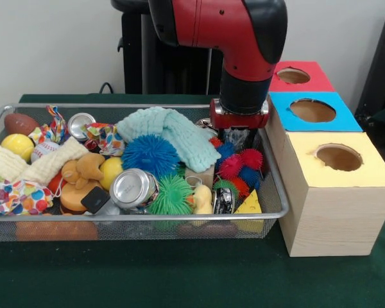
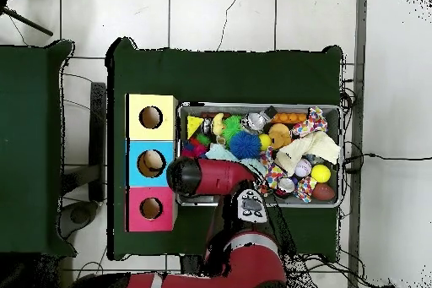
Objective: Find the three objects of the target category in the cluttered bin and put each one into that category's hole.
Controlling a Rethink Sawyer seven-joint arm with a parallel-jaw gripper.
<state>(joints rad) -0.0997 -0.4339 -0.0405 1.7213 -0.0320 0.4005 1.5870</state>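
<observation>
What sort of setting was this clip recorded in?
Most likely a robotics lab test station: a green-covered table on a tiled floor, a wire bin of mixed toys and cans, and a wooden box with three coloured holes beside it.

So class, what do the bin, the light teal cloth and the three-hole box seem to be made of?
Bin: fine metal wire mesh, silvery, see-through. Light teal cloth: soft knitted or terry fabric, ribbed and matte. Box: pale unfinished wood by its grain, topped with red, blue and yellow panels, probably paper or paint.

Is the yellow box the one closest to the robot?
No, the red-topped box sits nearest it; the yellow-topped wooden box is farthest.
</observation>
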